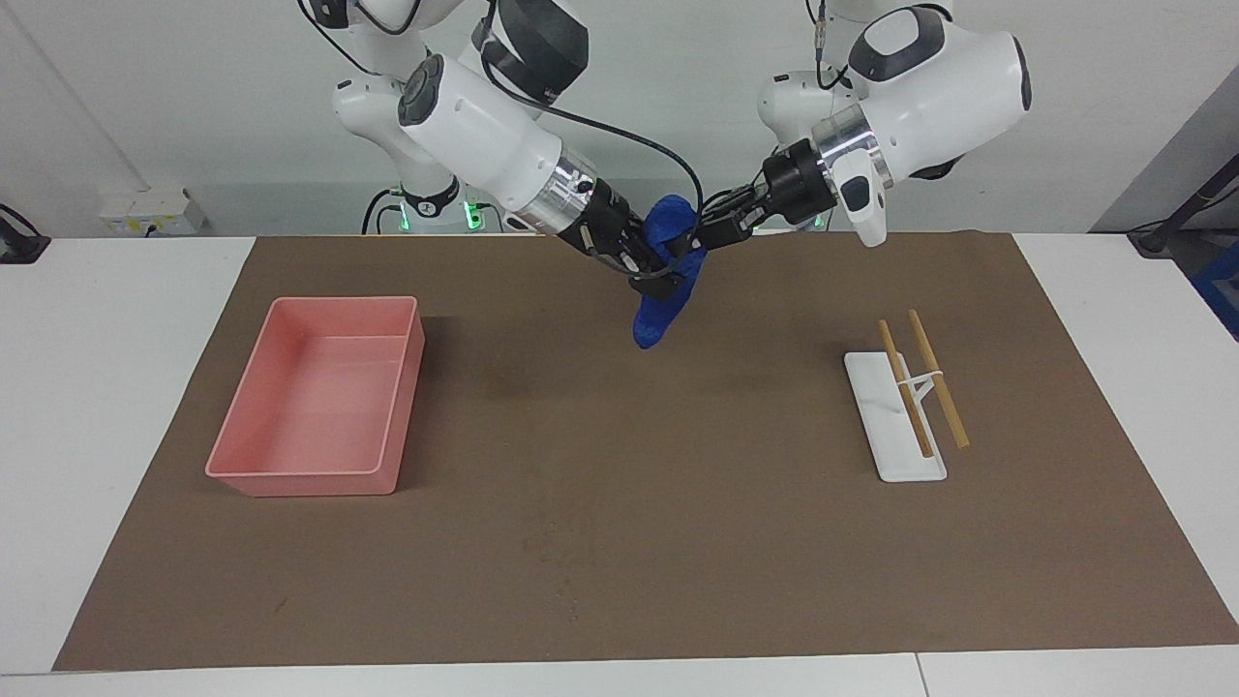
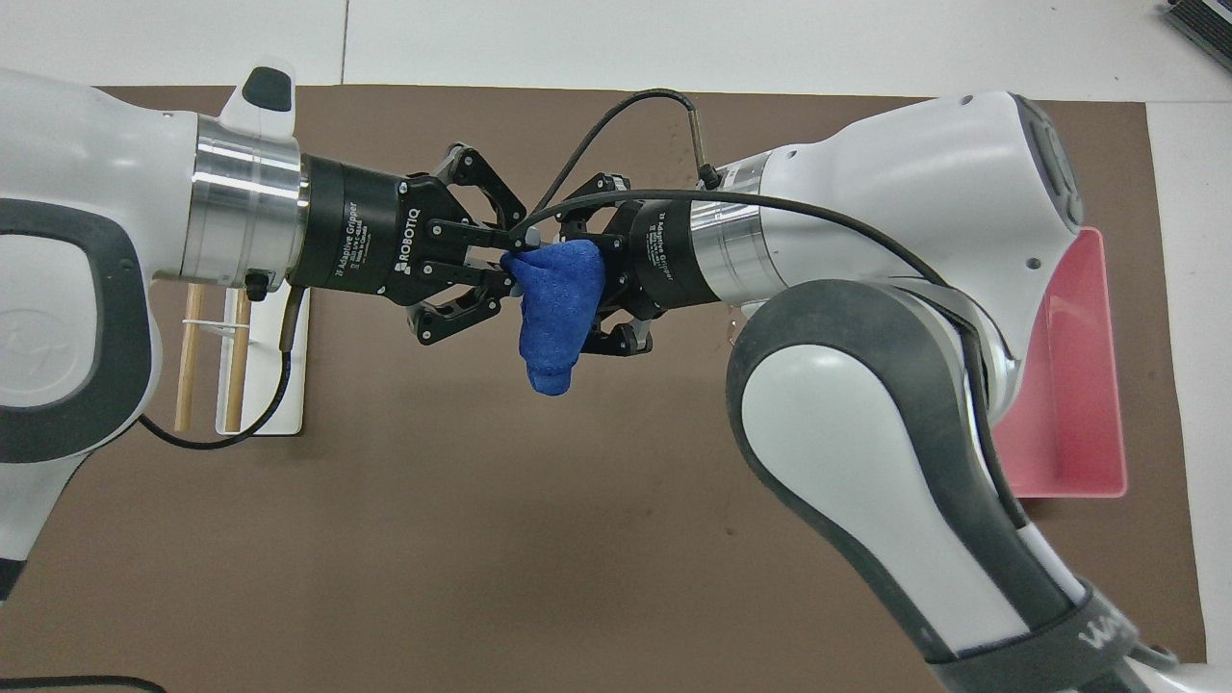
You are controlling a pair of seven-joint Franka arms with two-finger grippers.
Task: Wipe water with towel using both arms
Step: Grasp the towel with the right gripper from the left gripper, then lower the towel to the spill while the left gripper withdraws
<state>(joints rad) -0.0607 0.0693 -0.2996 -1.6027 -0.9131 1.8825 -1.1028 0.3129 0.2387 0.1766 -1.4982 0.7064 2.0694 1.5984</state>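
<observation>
Both grippers up over mat centre: left gripper [image 2: 500,260] letting go of towel [image 2: 556,313] corner; right gripper [image 2: 602,289] clamped on towel.

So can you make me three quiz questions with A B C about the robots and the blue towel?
1. Where is the towel?
A. In the pink tray
B. Up in the air between the grippers
C. Flat on the mat

2. How many wooden sticks lie on the white stand?
A. Two
B. Three
C. Five

3. What is the left gripper doing?
A. Letting go of the towel
B. Resting in the tray
C. Lifting a stick

B: it hangs above the mat, the right gripper at it too.
A: two show.
A: its fingers open to let go of the cloth.
</observation>
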